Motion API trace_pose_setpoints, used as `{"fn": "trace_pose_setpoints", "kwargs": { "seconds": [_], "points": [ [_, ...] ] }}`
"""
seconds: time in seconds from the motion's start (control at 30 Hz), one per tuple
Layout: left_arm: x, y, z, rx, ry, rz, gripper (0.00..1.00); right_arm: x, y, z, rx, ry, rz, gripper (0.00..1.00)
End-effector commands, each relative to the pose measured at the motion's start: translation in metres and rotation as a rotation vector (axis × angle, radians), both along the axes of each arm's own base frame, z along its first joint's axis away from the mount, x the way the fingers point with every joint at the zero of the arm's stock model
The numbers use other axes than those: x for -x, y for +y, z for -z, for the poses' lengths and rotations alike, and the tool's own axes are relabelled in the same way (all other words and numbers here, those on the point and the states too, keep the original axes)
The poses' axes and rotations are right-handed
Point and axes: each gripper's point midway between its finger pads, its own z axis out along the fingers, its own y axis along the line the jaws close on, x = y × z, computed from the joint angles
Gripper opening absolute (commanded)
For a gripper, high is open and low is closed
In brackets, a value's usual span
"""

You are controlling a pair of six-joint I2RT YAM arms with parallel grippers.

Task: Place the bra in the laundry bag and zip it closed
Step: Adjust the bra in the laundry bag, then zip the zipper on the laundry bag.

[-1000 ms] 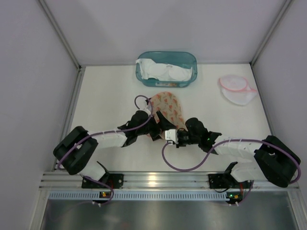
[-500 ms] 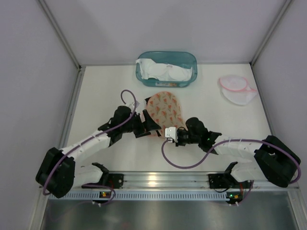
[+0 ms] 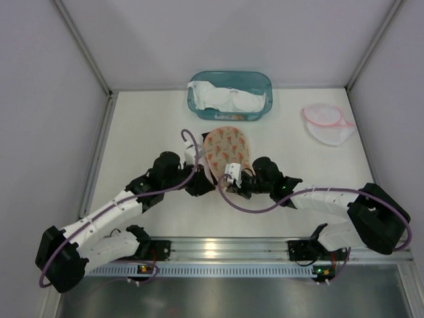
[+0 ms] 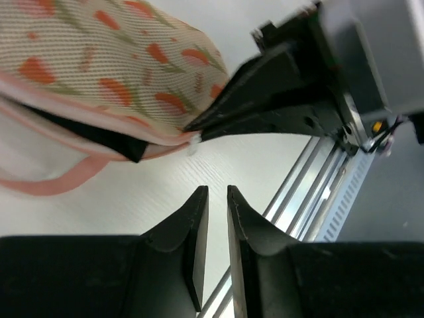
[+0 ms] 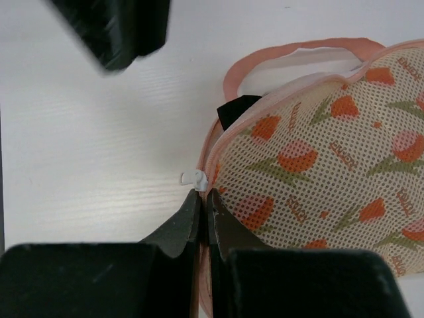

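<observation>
Left wrist view: left jaws just narrowed to an empty slit beside the laundry bag [image 4: 99, 66] the right jaws pinch; zip unclosed.

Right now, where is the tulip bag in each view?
Top external: bag just above the picture's centre.
Left wrist: bag in the upper left.
Right wrist: bag fills the right half.
Shared landmark: the white zip pull at the bag's pink edge, also in the left wrist view; too small to find from the top.

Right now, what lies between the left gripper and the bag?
Only bare table; the left wrist view shows the left gripper short of the bag.
</observation>
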Motion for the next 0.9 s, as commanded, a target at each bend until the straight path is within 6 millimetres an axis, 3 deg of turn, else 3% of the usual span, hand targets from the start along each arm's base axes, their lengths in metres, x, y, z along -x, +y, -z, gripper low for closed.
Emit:
{"fn": "trace_pose_setpoints", "kwargs": {
  "seconds": [0.0, 0.03, 0.1, 0.3, 0.43, 0.87],
  "points": [
    [0.002, -0.017, -0.006, -0.122, -0.240, 0.137, 0.24, 0.001, 0.018, -0.021, -0.069, 0.066, 0.019, 0.00],
    [0.010, -0.025, 0.001, -0.142, -0.237, 0.171, 0.24, 0.001, 0.019, -0.021, -0.068, 0.079, 0.026, 0.00],
    [0.006, -0.027, 0.005, -0.167, -0.238, 0.156, 0.24, 0.001, 0.020, -0.021, -0.075, 0.105, 0.045, 0.00],
    [0.003, -0.034, 0.027, -0.177, -0.147, 0.131, 0.35, 0.000, 0.024, -0.025, -0.111, 0.138, 0.072, 0.00],
    [0.003, -0.043, 0.021, -0.114, -0.145, 0.134, 0.40, 0.001, 0.025, -0.028, -0.123, 0.145, 0.073, 0.00],
    [-0.009, -0.050, 0.046, -0.115, -0.026, 0.029, 0.40, 0.005, 0.025, -0.033, -0.159, 0.175, 0.083, 0.00]
  ]
}}
